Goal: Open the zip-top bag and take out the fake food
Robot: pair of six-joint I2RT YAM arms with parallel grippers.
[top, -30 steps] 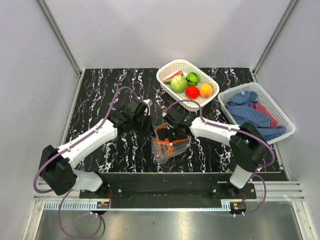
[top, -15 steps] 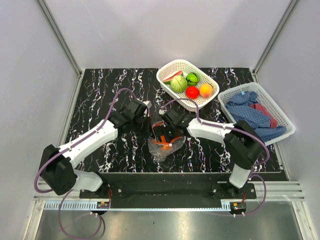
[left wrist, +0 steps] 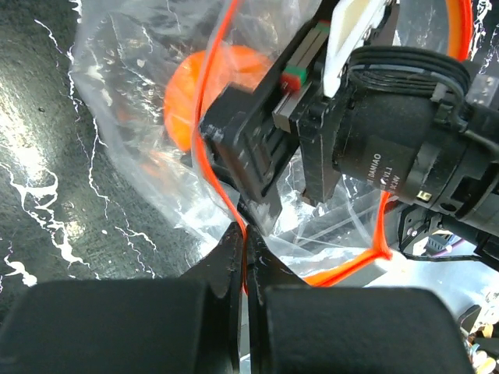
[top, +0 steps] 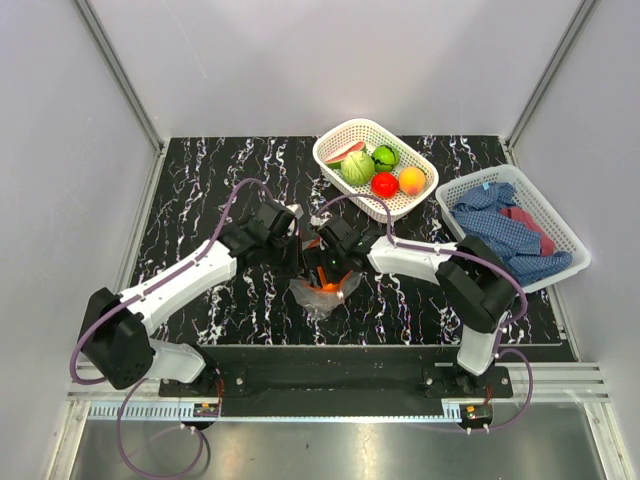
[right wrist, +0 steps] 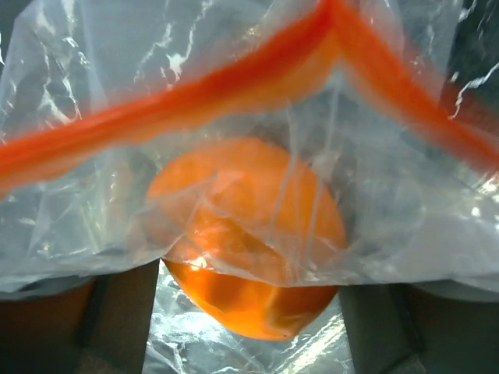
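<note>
My left end effector [left wrist: 245,238] is clamped on the edge of the zip-top bag [left wrist: 125,93], which sits in the middle of the table [top: 200,180]. My right end effector [right wrist: 249,312] straddles the orange ball [right wrist: 245,218] inside the bag; I can't tell whether it grips.

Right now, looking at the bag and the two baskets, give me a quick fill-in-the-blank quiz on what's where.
1. The ball inside the zip-top bag is ___ in colour.
2. The gripper shut on the bag's zip strip belongs to the ___ arm.
3. The blue and red cloths lie in the white basket on the table's ___ side.

Missing words: orange; left; right.
</note>
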